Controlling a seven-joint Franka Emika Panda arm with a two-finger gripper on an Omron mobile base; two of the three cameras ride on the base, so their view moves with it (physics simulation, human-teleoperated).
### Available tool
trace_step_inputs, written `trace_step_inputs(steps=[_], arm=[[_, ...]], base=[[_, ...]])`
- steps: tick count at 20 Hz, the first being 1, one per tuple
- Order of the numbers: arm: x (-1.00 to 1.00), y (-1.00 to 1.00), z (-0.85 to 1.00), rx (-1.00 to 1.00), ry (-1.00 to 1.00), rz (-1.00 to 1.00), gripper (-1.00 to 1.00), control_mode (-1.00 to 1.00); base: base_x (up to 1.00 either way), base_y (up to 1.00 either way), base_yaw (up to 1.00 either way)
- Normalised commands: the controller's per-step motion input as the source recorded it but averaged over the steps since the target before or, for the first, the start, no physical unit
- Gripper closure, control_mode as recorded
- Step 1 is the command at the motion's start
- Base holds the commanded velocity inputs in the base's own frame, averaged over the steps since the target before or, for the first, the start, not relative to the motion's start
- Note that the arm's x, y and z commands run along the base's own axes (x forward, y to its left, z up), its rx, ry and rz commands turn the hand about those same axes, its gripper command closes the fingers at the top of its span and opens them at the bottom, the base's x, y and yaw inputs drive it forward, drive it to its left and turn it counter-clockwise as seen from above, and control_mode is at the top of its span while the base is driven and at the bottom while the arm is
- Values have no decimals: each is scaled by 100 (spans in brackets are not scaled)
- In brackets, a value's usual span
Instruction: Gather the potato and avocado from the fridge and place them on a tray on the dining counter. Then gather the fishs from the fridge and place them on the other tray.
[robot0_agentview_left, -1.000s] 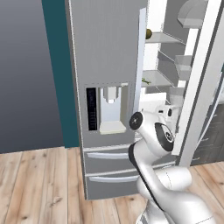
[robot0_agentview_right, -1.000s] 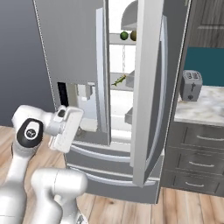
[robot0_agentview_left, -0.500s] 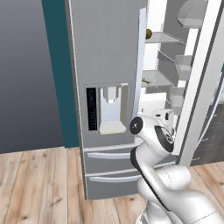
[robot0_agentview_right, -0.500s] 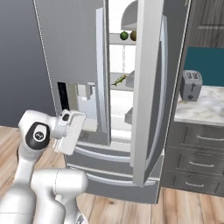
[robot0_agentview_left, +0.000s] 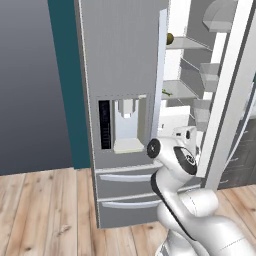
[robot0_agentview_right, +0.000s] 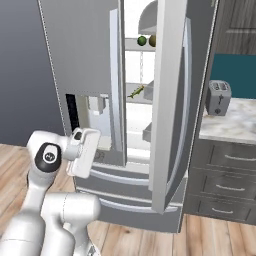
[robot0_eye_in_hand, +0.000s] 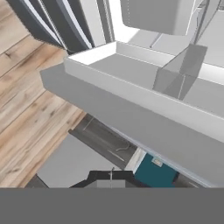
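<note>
With its two dark tips pressed together on nothing, gripper (robot0_eye_in_hand: 111, 175) raised before the fridge (robot0_agentview_left: 120, 75), level with the dispenser panel (robot0_agentview_left: 124, 131) and just right of it, at the gap left by the open right door (robot0_agentview_right: 172, 100). In the hand view, a slanted look along the open door's edge and the white door bins (robot0_eye_in_hand: 144, 83), wood floor (robot0_eye_in_hand: 30, 105) to one side. Left door of the fridge shut; two lower drawers (robot0_agentview_left: 127, 192) under the dispenser, both closed. White arm (robot0_agentview_left: 175, 170) folded in front of those drawers, wrist block (robot0_agentview_right: 85, 152) close against the shut door's inner edge. Open door leaf standing between the base and the right part of the fridge interior, hiding much of the shelves. Inside the fridge, on the top shelf (robot0_agentview_right: 140, 48), avocado (robot0_agentview_right: 142, 41) dark green, with a brownish round thing (robot0_agentview_right: 152, 41) touching or just beside it, probably the potato. One shelf lower, the fishs (robot0_agentview_right: 136, 92), slender and grey-green, lying near the shelf's front edge; too small to tell one from two. Right of the fridge, dark grey cabinet drawers (robot0_agentview_right: 225, 180) under a marbled top (robot0_agentview_right: 235, 120), a toaster (robot0_agentview_right: 218, 97) standing on it against the teal wall (robot0_agentview_right: 235, 75).
</note>
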Motion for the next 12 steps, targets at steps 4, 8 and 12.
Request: trace_step_inputs(steps=[4,8,12], arm=[[24,-2,0,-4,0,0,100,-100],[42,-21,0,5,0,0,100,-100],[44,-17,0,9,1,0,100,-100]], base=[[0,0,0],[0,0,0],[0,0,0]])
